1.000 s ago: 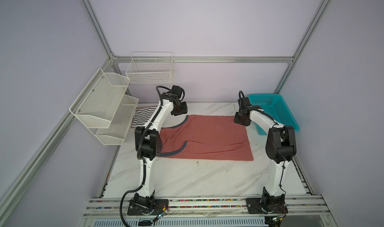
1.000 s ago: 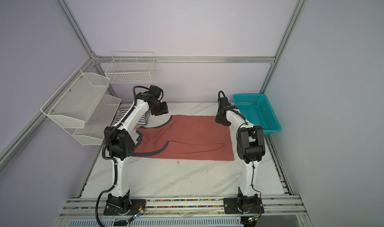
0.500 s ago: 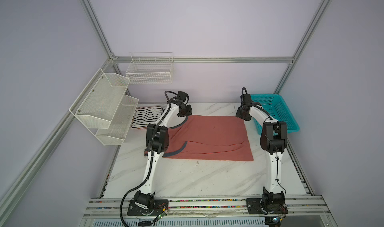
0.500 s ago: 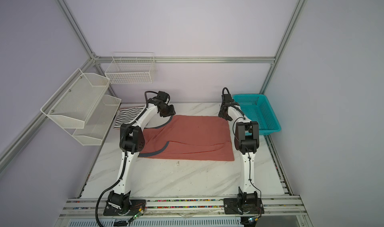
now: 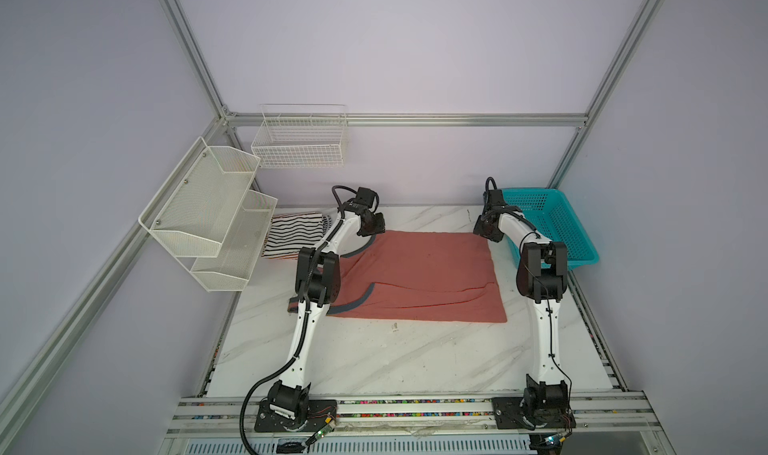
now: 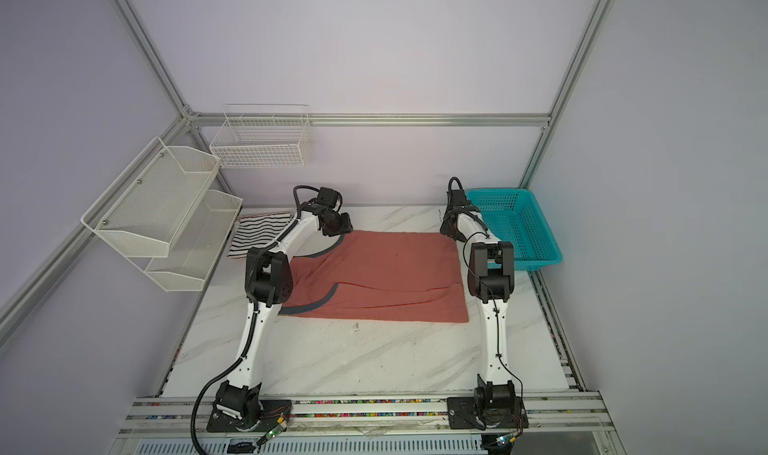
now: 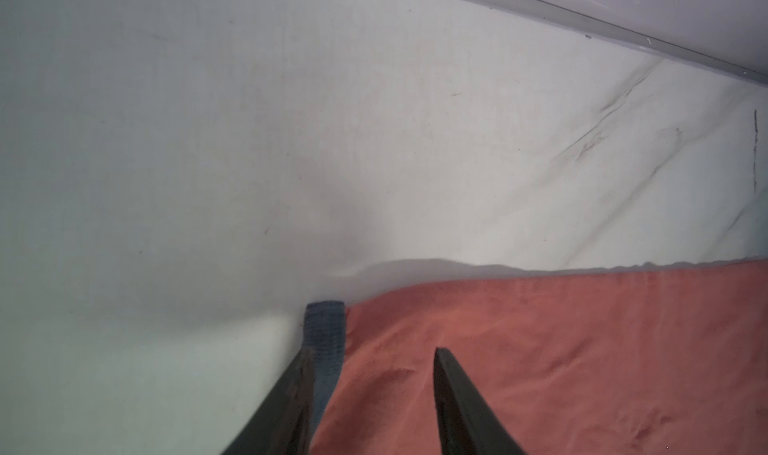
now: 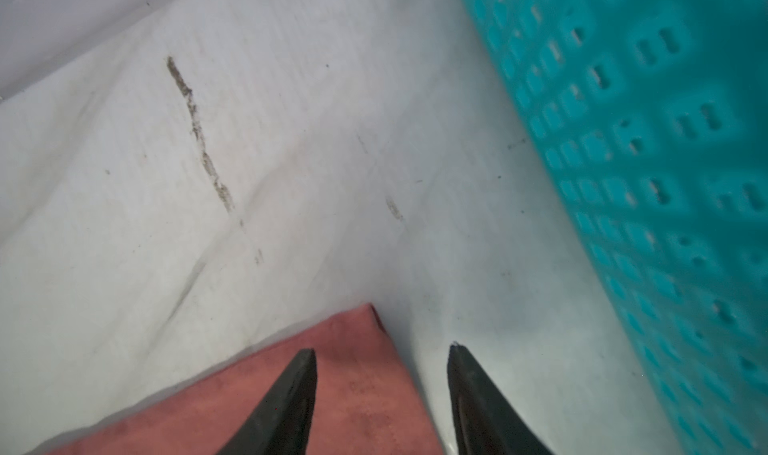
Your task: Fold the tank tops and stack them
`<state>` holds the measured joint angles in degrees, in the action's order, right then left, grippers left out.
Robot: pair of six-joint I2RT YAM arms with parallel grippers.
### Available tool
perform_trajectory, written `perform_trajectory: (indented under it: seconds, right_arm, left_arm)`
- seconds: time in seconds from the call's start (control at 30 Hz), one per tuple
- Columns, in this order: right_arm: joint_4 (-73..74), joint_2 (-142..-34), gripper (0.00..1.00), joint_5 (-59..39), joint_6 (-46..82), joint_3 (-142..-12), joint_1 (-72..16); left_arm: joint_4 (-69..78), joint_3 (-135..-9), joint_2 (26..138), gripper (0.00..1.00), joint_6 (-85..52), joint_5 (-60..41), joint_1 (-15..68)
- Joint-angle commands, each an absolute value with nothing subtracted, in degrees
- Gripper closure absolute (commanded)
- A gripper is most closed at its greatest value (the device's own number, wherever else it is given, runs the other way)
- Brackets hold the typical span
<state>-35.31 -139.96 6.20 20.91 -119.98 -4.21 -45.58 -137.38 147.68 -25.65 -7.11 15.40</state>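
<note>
I see my left gripper [image 7: 374, 355] with its jaws spread over the salmon-red tank top [image 7: 561, 349]. One finger [image 7: 291, 399] sits against the top's grey-blue strap [image 7: 326, 328], and bare white marble table [image 7: 208, 162] lies beyond.

Lilac walls [image 5: 415, 58], marble table [image 5: 415, 357], white wire racks [image 5: 199, 211]

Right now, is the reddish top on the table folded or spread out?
Spread out. The reddish top lies wide and mostly flat on the table, with just one long ridge of cloth near its front edge.
</note>
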Motion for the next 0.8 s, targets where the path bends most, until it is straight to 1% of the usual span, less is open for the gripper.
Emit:
perform_trajectory:
  seconds: [0.0, 0.2, 0.37, 0.53, 0.63, 0.67, 0.77]
  right_arm:
    - [-35.55, -141.91, 0.45, 5.6, 20.6, -122.19, -3.78]
    - [-35.86, -143.08, 0.47, 4.91, 20.68, -123.1, -3.69]
    - [-35.92, -143.35, 0.59, 4.66, 20.48, -123.1, -3.51]
    - [-35.82, -142.8, 0.75, 5.07, 20.36, -123.05, -3.51]
    - [-35.86, -142.37, 0.79, 5.07, 20.02, -123.12, -3.49]
    - [-35.86, -142.38, 0.83, 5.03, 19.87, -123.13, -3.52]
    - [-35.84, -142.29, 0.9, 4.83, 19.59, -123.16, -3.51]
  left_arm:
    - [-44.38, -139.48, 146.03, 0.53, -23.69, -6.04, 15.2]
    - [-44.69, -140.12, 147.1, 0.53, -23.16, -5.75, 15.23]
    - [-46.27, -140.98, 147.79, 0.53, -21.97, -4.47, 15.14]
    - [-46.76, -141.16, 147.66, 0.53, -21.62, -3.16, 15.03]
    - [-46.71, -141.55, 147.33, 0.52, -21.58, -2.77, 15.01]
    - [-46.69, -141.78, 147.37, 0.52, -21.57, -2.73, 14.94]
    - [-46.74, -142.19, 147.54, 0.52, -21.37, -3.07, 14.85]
